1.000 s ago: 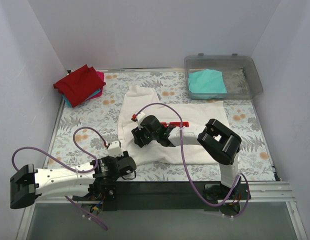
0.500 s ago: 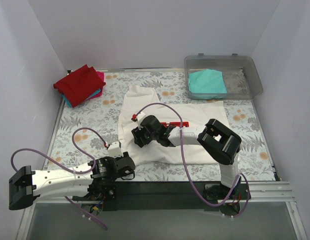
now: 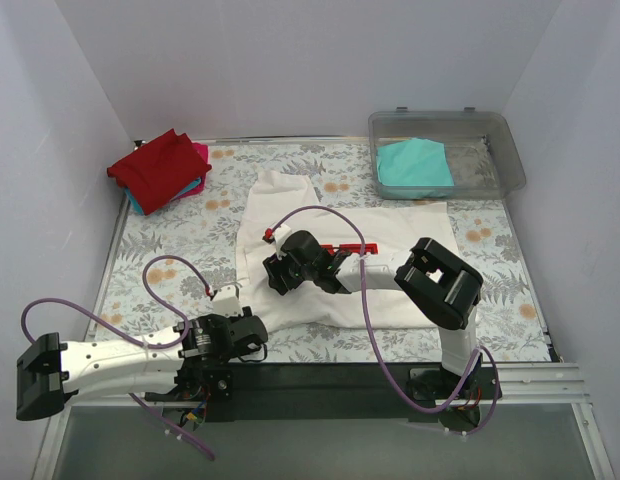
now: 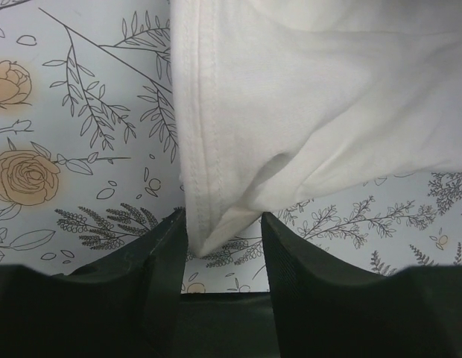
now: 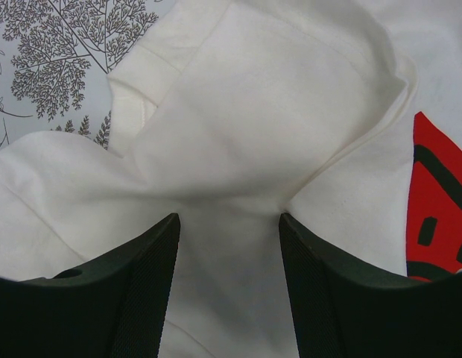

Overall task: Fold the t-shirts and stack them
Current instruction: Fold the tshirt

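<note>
At the far left of the table (image 3: 170, 240) sits a stack (image 3: 158, 170) of folded tees. Only the red top one is plain. A pink edge and a blue one peek out beneath, and how many lie under there cannot be told.

The left arm lies low along the near edge, elbow far out to the left and forearm pointing right. From above, the left gripper (image 3: 258, 338) is dark against the black rail and hard to read. Its wrist view is clearer: the fingers stand parted, flanking the near-left hem corner of the white tee (image 3: 410, 240). The corner lies flat between them, touching both, with table showing below its tip, so it is not clenched.

The white tee is spread across the middle of the table. The right arm hides much of it. That arm rises from the near right, folds its elbow over the tee's near-right part and reaches left across it. Of the red print (image 3: 340, 247) only a strip shows, and the wrist view cuts it off.

The right gripper (image 3: 274, 274) is down on the tee's left part. Its fingers are apart, cloth fills the gap and creases run in toward it. It is not gripping.

At the far right, a teal tee (image 3: 415, 167) lies folded in a clear bin (image 3: 495, 150).
</note>
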Controlling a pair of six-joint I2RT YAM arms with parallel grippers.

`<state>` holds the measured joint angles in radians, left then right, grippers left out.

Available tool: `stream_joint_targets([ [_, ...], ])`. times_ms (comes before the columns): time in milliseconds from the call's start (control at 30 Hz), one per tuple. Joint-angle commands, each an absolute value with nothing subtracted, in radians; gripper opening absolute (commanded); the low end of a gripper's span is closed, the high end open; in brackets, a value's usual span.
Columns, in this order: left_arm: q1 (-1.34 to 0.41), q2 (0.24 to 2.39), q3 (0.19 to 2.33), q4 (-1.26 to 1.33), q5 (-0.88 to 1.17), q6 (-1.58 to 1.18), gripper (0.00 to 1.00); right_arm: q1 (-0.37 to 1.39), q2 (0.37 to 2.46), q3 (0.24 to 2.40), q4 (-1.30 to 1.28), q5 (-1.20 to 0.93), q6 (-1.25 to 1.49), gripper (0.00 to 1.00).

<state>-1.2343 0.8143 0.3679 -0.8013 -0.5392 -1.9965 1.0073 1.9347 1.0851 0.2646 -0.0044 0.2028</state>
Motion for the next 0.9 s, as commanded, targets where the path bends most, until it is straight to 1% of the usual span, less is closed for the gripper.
stream_joint_targets([
  [0, -1.239, 0.831, 0.356, -0.85, -0.561, -2.336, 0.41, 1.002, 1.922, 1.1, 0.261, -0.005, 0.196, 0.51],
  [233, -1.239, 0.787, 0.356, -0.853, -0.635, -2.368, 0.37, 1.002, 1.925, 1.097, 0.256, -0.006, 0.195, 0.51],
  [433, -1.239, 0.788, 0.356, -0.827, -0.657, -2.375, 0.37, 1.002, 1.924, 1.095, 0.253, -0.009, 0.193, 0.51],
  [633, -1.239, 0.743, 0.338, -0.81, -0.689, -2.39, 0.37, 1.002, 1.924, 1.095, 0.253, -0.018, 0.193, 0.51],
  [867, -1.239, 0.689, 0.325, -0.793, -0.713, -2.388, 0.3, 1.003, 1.924, 1.094, 0.252, -0.026, 0.192, 0.5],
])
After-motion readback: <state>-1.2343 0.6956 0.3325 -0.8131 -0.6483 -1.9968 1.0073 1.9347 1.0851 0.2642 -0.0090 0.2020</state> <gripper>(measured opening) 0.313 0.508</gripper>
